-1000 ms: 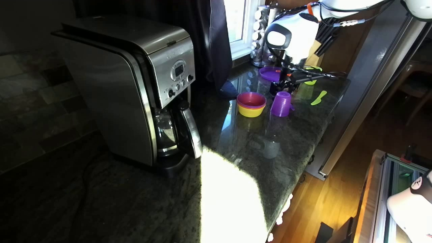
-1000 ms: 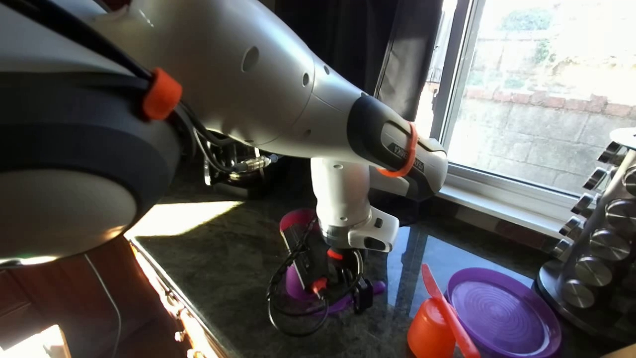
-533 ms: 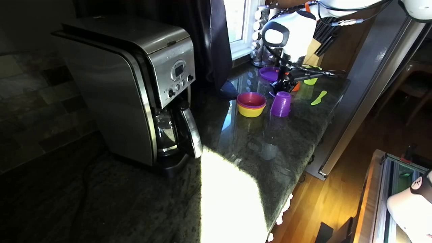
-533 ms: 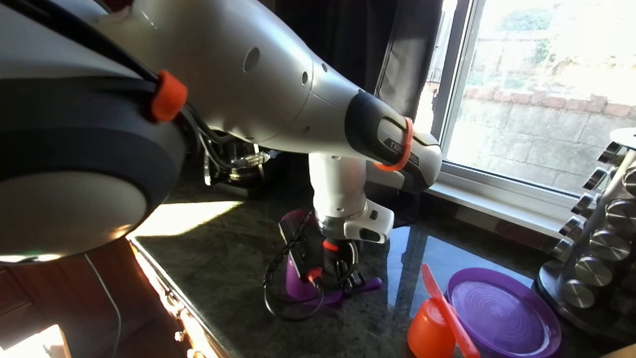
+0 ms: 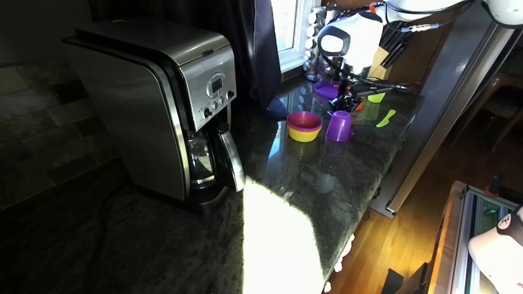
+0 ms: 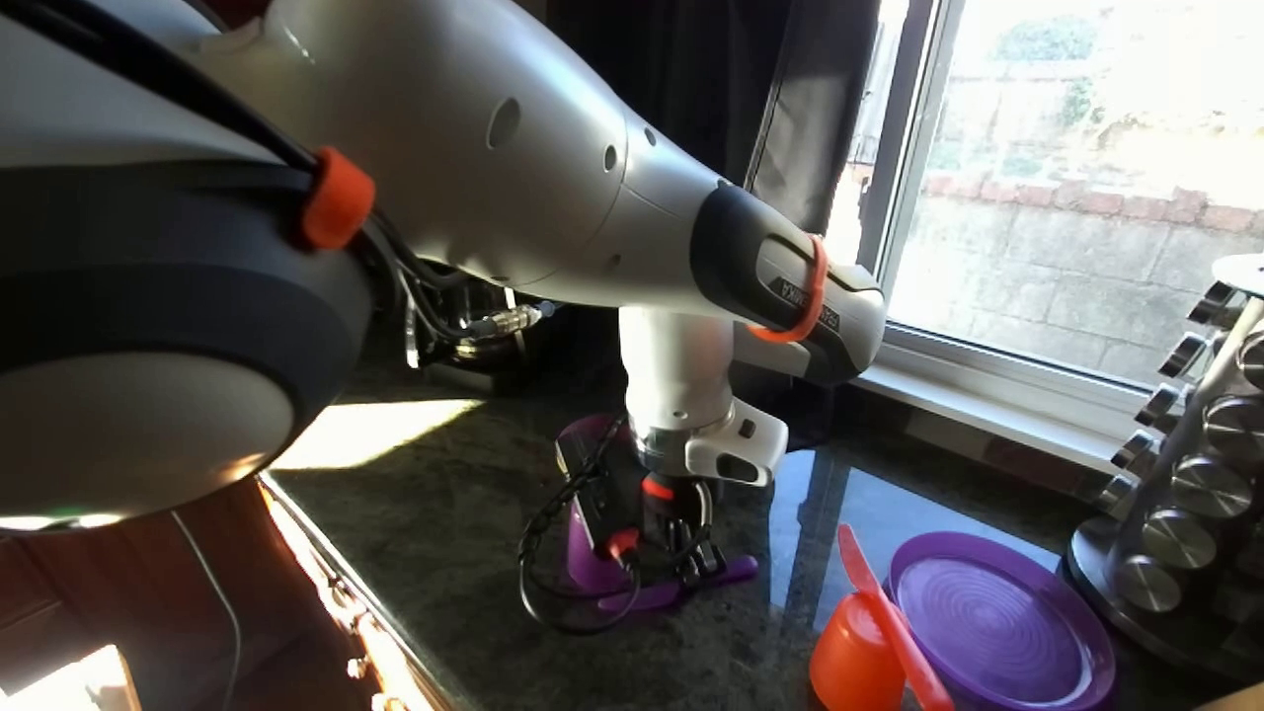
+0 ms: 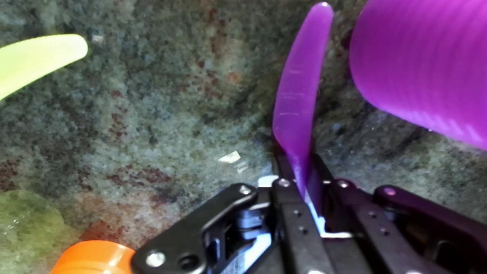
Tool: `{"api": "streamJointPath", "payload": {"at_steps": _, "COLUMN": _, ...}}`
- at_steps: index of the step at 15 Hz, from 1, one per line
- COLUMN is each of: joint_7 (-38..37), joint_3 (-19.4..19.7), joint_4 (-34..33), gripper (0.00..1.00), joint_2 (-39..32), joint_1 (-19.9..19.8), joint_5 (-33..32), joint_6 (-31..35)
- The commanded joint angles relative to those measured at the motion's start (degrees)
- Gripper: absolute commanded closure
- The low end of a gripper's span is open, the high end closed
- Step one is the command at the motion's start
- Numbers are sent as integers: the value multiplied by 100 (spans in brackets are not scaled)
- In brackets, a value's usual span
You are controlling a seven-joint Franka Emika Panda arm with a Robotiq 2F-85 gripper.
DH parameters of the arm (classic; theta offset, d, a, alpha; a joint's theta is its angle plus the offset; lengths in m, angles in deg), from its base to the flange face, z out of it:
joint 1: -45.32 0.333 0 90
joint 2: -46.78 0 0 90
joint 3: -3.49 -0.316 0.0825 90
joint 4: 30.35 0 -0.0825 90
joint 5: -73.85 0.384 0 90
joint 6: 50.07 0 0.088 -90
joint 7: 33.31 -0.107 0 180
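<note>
Purple knife (image 7: 298, 95): tip at twelve o'clock from my gripper (image 7: 300, 158), in the wrist view.
Gripper: I have it squeezed on the knife.
Purple cup (image 7: 422, 64): close by, two o'clock.

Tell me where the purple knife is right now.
In the wrist view, the purple knife is right of centre, held in the gripper, just left of the purple cup.
</note>
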Motion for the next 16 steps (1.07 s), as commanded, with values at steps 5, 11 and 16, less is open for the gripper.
{"api": "streamJointPath", "payload": {"at_steps": 5, "joint_7": 144, "joint_3": -369, "joint_4": 829, "gripper": 96, "joint_2": 924, "joint_1": -486, "joint_5": 67, "joint_6": -47}}
{"api": "streamJointPath", "payload": {"at_steps": 11, "joint_7": 124, "joint_3": -932, "joint_4": 1414, "gripper": 96, "joint_2": 1730, "joint_1": -898, "joint_5": 65, "joint_6": 1}}
{"api": "streamJointPath", "payload": {"at_steps": 16, "joint_7": 31, "joint_3": -1791, "joint_4": 1719, "gripper": 96, "joint_2": 1909, "joint_1": -1495, "joint_5": 64, "joint_6": 4}}
